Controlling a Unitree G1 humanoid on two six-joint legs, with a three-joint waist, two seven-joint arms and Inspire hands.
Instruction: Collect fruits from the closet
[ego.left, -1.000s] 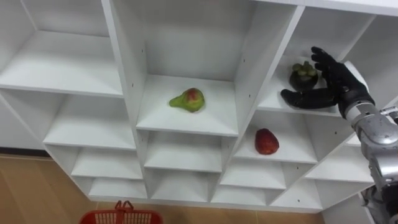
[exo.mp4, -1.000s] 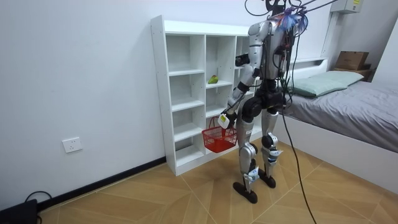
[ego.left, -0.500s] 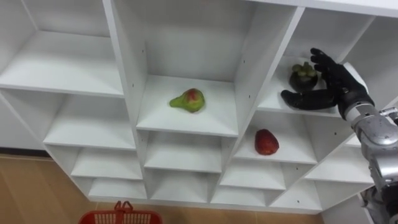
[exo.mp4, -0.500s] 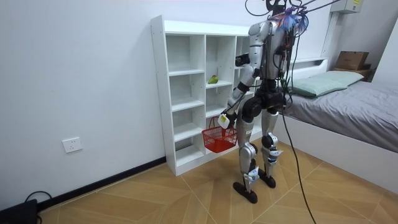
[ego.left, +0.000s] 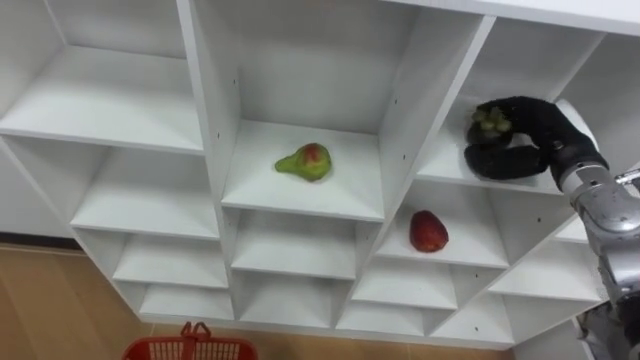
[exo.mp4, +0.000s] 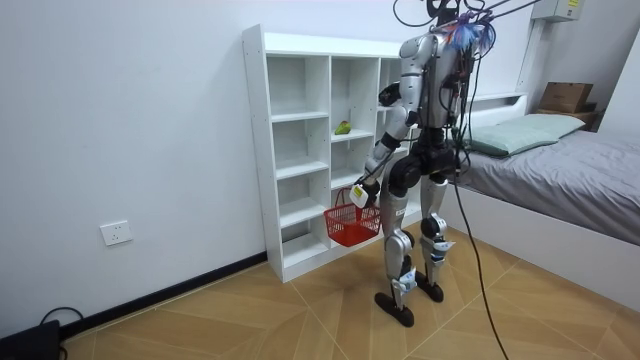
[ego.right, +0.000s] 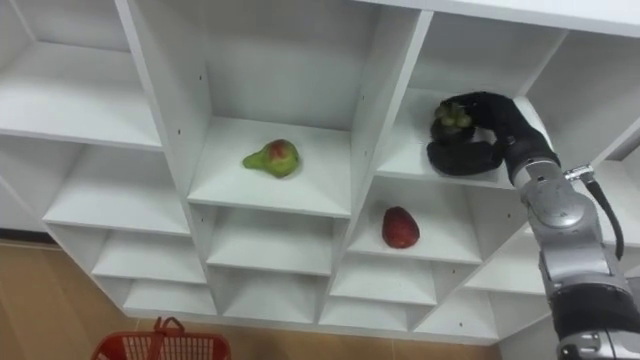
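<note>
Down at the near left edge of the head view, a red basket (ego.left: 190, 347) peeks in. From the room view it hangs off the floor beside the robot's thigh, carried by the left robot hand (exo.mp4: 360, 190), which grips its handle. The robot stands upright, right up against the white closet (ego.left: 100, 100), with a bed (exo.mp4: 560, 150) behind it on the room view's right.

Into the closet now. In the middle column a green pear (ego.left: 304, 161) with a red blush lies on its side, alone in its compartment. One column to the right and one shelf lower, a red fruit (ego.left: 428, 231) sits near the middle of its shelf, untouched.

Top right is where the action is. The right robot hand (ego.left: 548, 138) reaches into the compartment above the red fruit. Its fingers are curled over the top of a dark fruit (ego.left: 487, 121) with a greenish cap, and the thumb is tucked underneath along the shelf. That is a grasp still closing round the fruit, which sits low over the shelf, inside the compartment.
</note>
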